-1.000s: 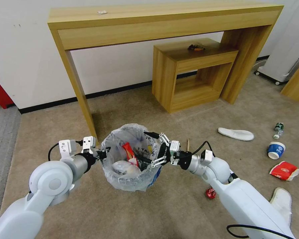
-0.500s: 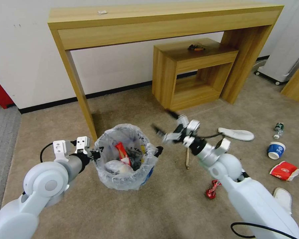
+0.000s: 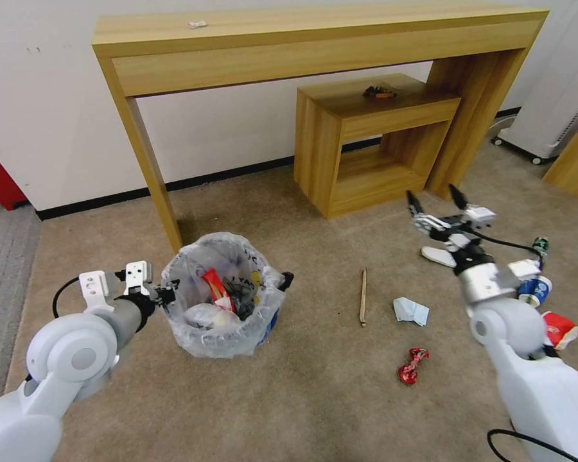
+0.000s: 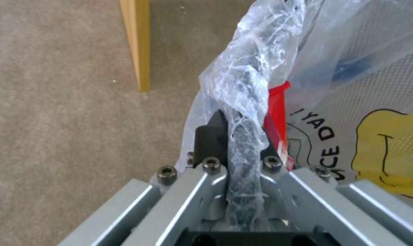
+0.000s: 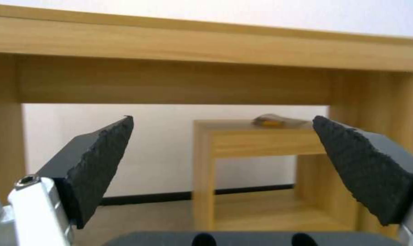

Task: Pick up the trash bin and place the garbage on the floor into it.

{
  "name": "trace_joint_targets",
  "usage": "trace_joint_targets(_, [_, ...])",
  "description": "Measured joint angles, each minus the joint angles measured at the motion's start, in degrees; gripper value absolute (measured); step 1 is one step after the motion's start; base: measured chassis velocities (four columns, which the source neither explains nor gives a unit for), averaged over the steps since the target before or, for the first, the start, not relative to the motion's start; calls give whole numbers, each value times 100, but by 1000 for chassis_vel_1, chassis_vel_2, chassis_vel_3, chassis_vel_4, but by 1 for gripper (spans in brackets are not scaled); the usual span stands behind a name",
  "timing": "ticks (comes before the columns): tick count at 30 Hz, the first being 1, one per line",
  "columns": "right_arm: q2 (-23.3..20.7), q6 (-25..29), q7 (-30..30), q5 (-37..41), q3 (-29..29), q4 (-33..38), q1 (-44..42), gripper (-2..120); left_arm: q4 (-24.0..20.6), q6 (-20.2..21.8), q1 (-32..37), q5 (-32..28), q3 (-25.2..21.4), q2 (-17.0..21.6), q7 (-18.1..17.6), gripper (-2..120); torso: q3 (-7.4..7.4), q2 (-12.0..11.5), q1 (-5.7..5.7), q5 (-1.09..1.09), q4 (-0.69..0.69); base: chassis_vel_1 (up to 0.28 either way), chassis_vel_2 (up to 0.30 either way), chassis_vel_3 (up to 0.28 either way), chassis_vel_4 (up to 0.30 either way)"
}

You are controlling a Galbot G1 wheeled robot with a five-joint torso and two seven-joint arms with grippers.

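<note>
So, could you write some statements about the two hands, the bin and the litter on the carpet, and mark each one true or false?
1. The left hand is shut on the rim of the trash bin. True.
2. The right hand holds the stick. False: it is open and empty, raised above the carpet, and the stick lies on the carpet.
3. A red wrapper lies on the carpet outside the bin. True.
4. The bin is empty. False: it already has litter inside, including a red piece.
5. A white tissue lies on the carpet between the stick and the right arm. True.
</note>
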Motion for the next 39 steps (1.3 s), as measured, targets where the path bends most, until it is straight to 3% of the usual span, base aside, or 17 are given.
trace_joint_targets(6, [222, 61, -68, -163, 485, 182, -498, 100, 18, -33, 104, 98, -126, -33, 4, 0, 0, 0, 0, 1, 0, 0, 0, 0, 0])
trace_joint_targets(15, [378, 204, -135, -293, 687, 325, -713, 100, -53, -49, 172, 139, -148, -76, 66, 0, 0, 0, 0, 0, 1, 0, 0, 0, 0])
trace_joint_targets(39, [448, 310, -255, -311, 731, 378, -832, 100, 19, -49, 151, 192, -83, -80, 150, 0, 0, 0, 0, 0, 0, -14, -12, -17, -16])
